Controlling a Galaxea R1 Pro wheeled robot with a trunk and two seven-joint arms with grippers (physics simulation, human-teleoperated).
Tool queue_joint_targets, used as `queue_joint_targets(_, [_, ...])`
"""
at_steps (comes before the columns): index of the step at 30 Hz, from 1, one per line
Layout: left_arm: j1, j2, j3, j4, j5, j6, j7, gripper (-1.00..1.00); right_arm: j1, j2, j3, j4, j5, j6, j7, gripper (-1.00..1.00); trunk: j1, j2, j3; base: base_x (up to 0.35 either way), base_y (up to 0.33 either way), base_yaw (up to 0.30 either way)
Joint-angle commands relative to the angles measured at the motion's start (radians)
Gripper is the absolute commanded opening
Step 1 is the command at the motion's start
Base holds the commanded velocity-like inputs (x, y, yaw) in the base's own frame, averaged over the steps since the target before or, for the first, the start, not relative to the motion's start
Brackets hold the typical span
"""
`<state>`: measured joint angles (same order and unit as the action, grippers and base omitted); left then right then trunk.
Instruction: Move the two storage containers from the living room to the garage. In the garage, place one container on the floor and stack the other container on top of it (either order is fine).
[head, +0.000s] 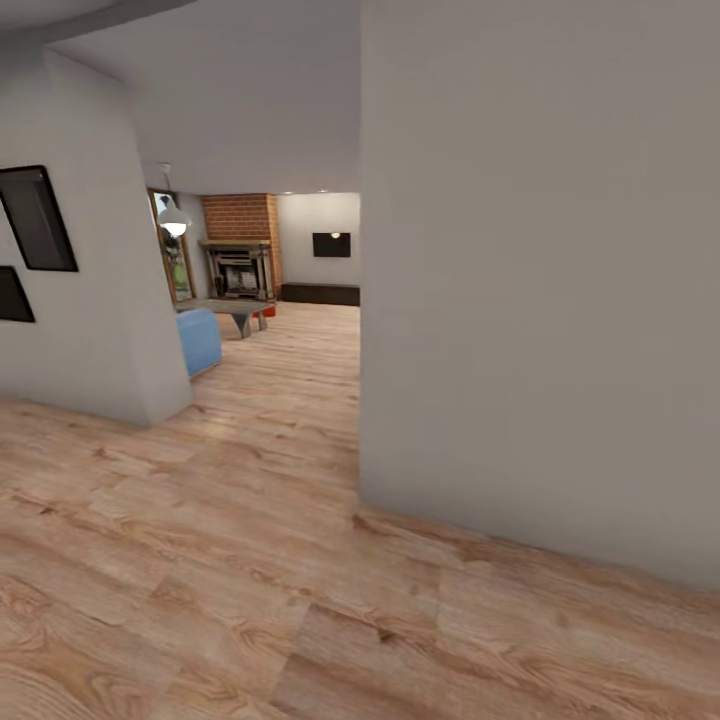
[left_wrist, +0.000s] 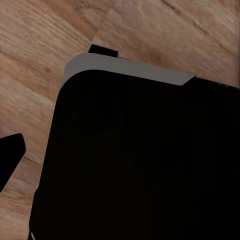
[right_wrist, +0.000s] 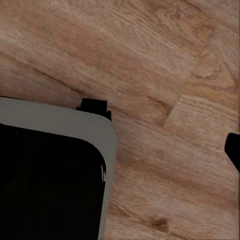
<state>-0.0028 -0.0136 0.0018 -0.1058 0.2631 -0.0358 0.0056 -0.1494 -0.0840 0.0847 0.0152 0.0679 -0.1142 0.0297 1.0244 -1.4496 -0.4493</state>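
Down the hallway the living room (head: 300, 300) opens, with a brick fireplace (head: 240, 265) and a blue sofa (head: 199, 340). A small red-orange patch (head: 263, 312) sits on the planks beside the low table (head: 236, 308); it is too small to tell whether it is one of the storage containers. The garage is out of view. My left gripper (left_wrist: 120, 155) hangs over my dark base (left_wrist: 150, 165), one black fingertip (left_wrist: 10, 155) showing at the frame edge. My right gripper (right_wrist: 120, 150) likewise shows one fingertip (right_wrist: 234, 150) far out. Both hold nothing.
A grey wall (head: 540, 300) stands close on the right, its corner at mid-view. Another wall (head: 90, 300) with dark frames (head: 38, 218) bounds the left. Light wood planks (head: 250, 560) run between them toward the room. A pendant lamp (head: 174, 222) hangs far ahead.
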Motion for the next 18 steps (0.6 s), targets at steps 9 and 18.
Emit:
queue_joint_targets(9, [0.000,0.000,0.000,0.000,0.004,-0.003,0.001,1.00,-0.001,0.000,0.007,0.002,0.003,-0.004,0.001,1.00,0.001,0.000,-0.001,0.324,0.000,0.267])
queue_joint_targets(18, [0.000,0.000,0.000,0.000,0.004,-0.003,0.001,1.00,-0.001,0.000,0.010,0.002,0.003,-0.004,0.001,1.00,0.001,0.000,-0.001,0.324,0.000,0.268])
